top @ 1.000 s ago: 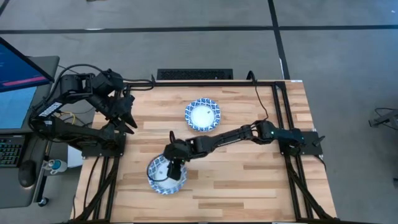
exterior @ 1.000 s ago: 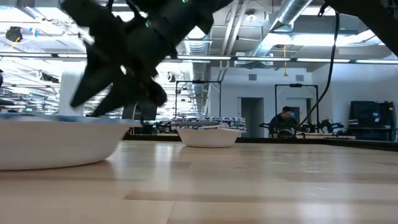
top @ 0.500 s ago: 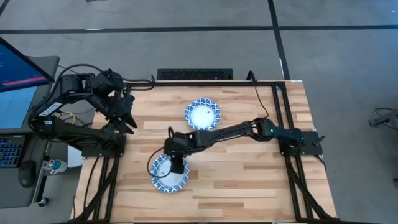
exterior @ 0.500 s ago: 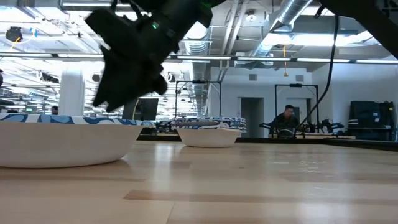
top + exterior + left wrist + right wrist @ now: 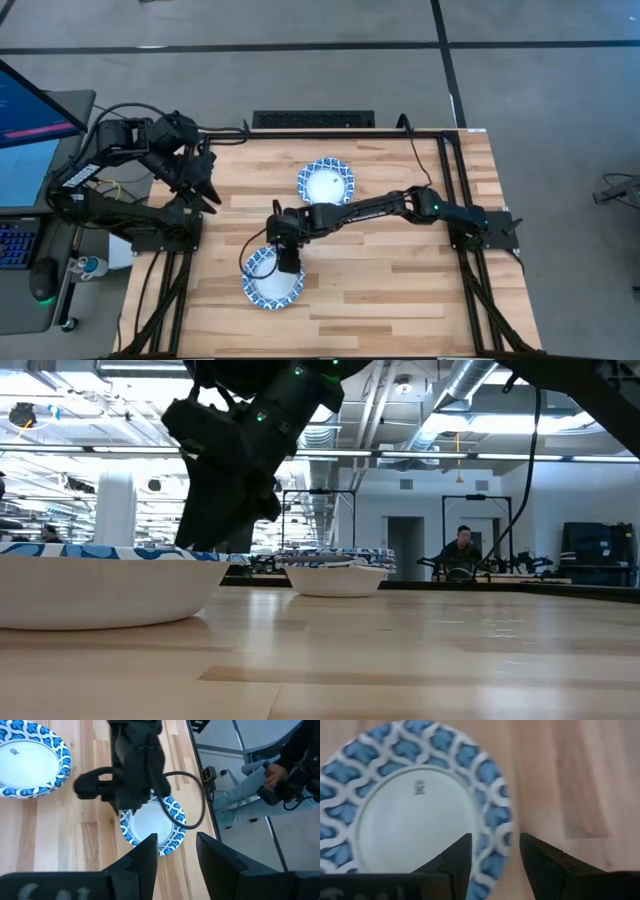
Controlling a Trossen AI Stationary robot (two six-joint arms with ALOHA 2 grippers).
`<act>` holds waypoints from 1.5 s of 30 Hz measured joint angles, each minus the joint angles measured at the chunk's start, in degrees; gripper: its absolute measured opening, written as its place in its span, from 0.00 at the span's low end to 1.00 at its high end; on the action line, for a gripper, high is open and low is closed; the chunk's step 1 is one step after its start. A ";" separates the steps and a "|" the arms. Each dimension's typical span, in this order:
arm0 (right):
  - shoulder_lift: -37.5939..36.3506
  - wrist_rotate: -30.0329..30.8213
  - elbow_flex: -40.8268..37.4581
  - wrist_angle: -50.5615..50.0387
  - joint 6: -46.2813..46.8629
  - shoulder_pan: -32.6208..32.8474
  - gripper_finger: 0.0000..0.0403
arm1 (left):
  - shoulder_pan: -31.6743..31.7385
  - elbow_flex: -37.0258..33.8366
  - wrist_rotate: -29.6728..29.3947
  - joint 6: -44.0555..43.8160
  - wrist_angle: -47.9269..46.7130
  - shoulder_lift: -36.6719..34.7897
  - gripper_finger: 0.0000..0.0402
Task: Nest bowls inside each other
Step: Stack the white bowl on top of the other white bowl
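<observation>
Pincer of the right arm [image 5: 288, 266] is hanging over the far rim of the near bowl [image 5: 272, 287], its two fingers [image 5: 461, 851] parted with a clear gap and holding nothing; one finger is showing over the patterned rim, the other over bare wood just beside it. That bowl is sitting upright, mouth facing up, near the front edge of the bench [image 5: 400, 280]; being round, it is showing no long axis. A second bowl [image 5: 325, 183] is sitting upright too, well apart from the first, toward the back of the bench. Off at the bench's left edge, the left pincer [image 5: 205, 190] is waiting, fingers apart and empty. Beyond the bench, a person [image 5: 460, 550] is sitting far back in the room.
</observation>
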 joint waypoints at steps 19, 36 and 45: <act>0.20 1.63 -2.80 2.55 -1.07 1.93 0.46 | 0.00 0.00 -2.06 0.44 0.01 0.00 0.31; 0.18 1.72 -2.73 3.76 -1.46 2.27 0.46 | -0.01 0.00 -2.89 0.79 0.04 0.00 0.31; -0.03 1.68 2.50 1.01 -1.80 2.52 0.46 | 0.00 0.00 -3.19 0.79 0.03 0.00 0.31</act>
